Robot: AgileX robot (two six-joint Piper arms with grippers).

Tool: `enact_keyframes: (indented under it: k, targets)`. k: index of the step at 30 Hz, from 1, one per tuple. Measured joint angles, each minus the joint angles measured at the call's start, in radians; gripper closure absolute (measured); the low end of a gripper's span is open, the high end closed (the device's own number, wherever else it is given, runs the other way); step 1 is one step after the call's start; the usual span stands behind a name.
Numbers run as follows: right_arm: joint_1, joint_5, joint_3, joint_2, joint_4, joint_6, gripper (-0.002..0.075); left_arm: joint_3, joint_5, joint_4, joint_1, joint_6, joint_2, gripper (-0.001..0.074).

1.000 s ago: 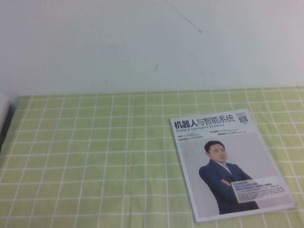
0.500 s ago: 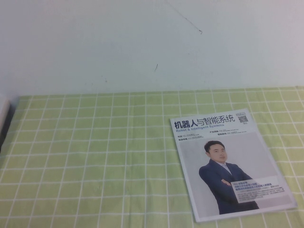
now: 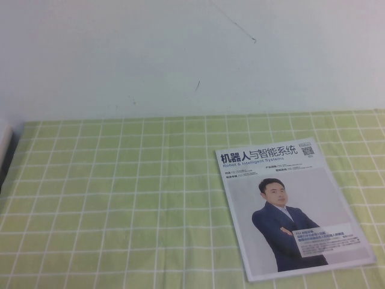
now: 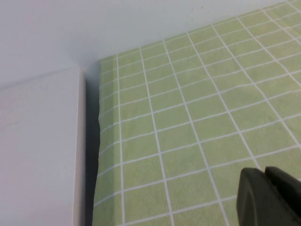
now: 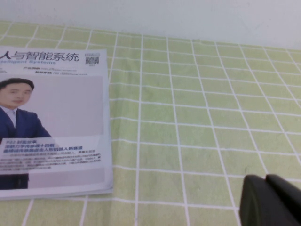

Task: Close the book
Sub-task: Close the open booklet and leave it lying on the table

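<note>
The green-checked bench [image 3: 108,198] carries the book [image 3: 289,205], which lies closed and cover-up on its near right part. The left end effector [image 4: 266,197] hangs near the bench's left edge with its fingers pressed together. The right end effector [image 5: 266,200], also closed, hangs over the bench to the book's right.

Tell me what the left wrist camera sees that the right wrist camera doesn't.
Only the left wrist view shows a white surface beside the edge of the green checked cloth, plus the left claw, shut, over bare cloth. Only the right wrist view shows the magazine, closed, cover up, and the right claw, shut, over cloth beside it. Both show the cloth and the pale wall.
</note>
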Motion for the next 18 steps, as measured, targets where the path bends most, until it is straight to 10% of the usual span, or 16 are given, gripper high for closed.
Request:
enact_keyframes:
  k: [18]
  targets:
    - [0.0, 0.0, 0.0, 0.0, -0.004, 0.0, 0.0729, 0.0, 0.0, 0.0, 0.013, 0.0, 0.0, 0.0738]
